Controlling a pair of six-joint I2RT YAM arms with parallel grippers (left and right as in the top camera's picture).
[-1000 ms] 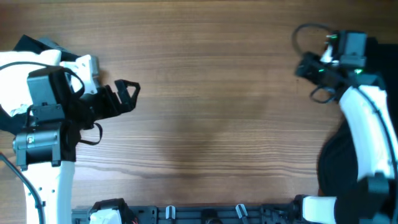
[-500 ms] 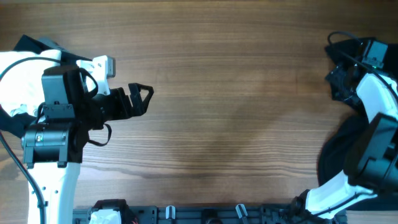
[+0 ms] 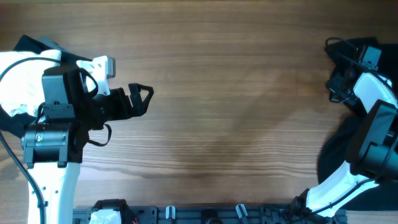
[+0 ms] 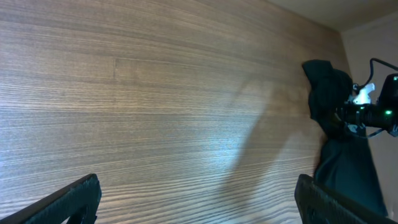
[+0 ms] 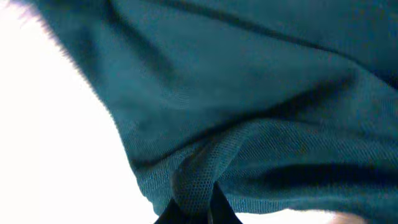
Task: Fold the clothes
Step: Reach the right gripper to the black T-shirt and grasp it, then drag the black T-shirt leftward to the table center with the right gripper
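Step in hand, as I judge it: the pick-up, with no fold begun. The right gripper [image 5: 198,210] works at 3 o'clock in the overhead view, its jaws pressed together on a raised ridge of the dark limp knit garment [image 5: 249,93], and cloth bunches between the tips. The garment lies heaped at the 3 o'clock edge of the pale wood-grain table [image 3: 236,93], partly under my right arm. It is crumpled, with no flat panel, mark or lettering showing, and it reads teal close up but near black from above. The left gripper [image 3: 143,95] is at 9 o'clock, jaws spread wide and holding nothing, aimed toward 3. White fabric pieces [image 3: 15,81] sit under that arm. The next move calls for dragging the garment to the bare centre. The left will likely have to take a second corner to spread it, and the narrow pinch may slip.
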